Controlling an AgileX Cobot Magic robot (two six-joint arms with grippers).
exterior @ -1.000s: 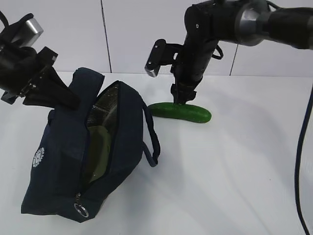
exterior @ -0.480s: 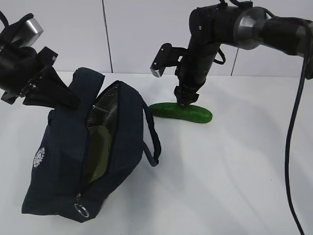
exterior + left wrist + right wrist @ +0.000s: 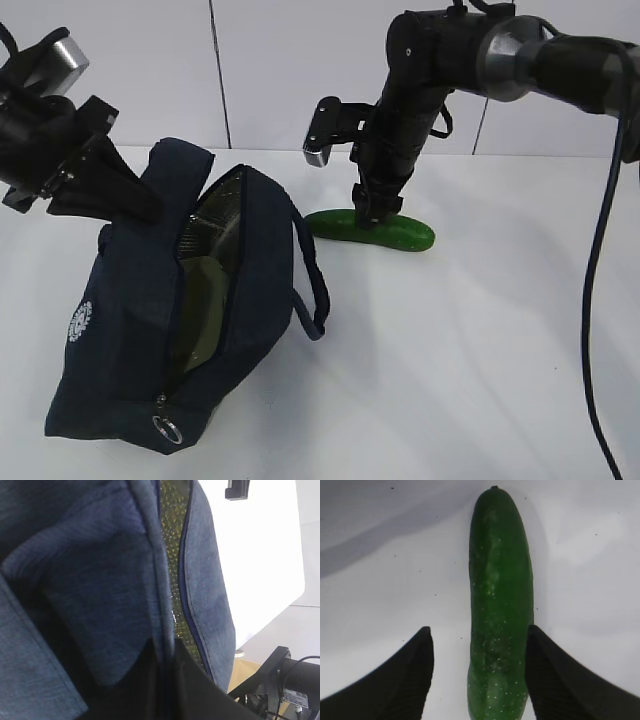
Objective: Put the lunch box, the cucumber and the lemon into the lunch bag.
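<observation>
The dark navy lunch bag [image 3: 120, 330] lies on the white table with its zipper open. My left gripper [image 3: 130, 205] is shut on the bag's upper rim and holds the mouth open; the left wrist view shows the fabric [image 3: 100, 580] pinched at the jaws [image 3: 167, 650]. The pale green lunch box [image 3: 205, 300] sits inside the bag. The cucumber [image 3: 400, 232] lies on the table right of the bag. My right gripper [image 3: 368, 212] is open and straddles its middle; in the right wrist view the cucumber [image 3: 500, 605] lies between the fingers [image 3: 479, 630]. The lemon is not in view.
The bag's loop handle [image 3: 312, 290] hangs toward the cucumber. The metal ring pull [image 3: 166, 430] lies at the bag's near end and the round white logo [image 3: 78, 321] on its left side. A white wall stands behind the table.
My right gripper has come down a little around the cucumber and its wrist has turned slightly. The cucumber, the bag and the left gripper have not moved.
</observation>
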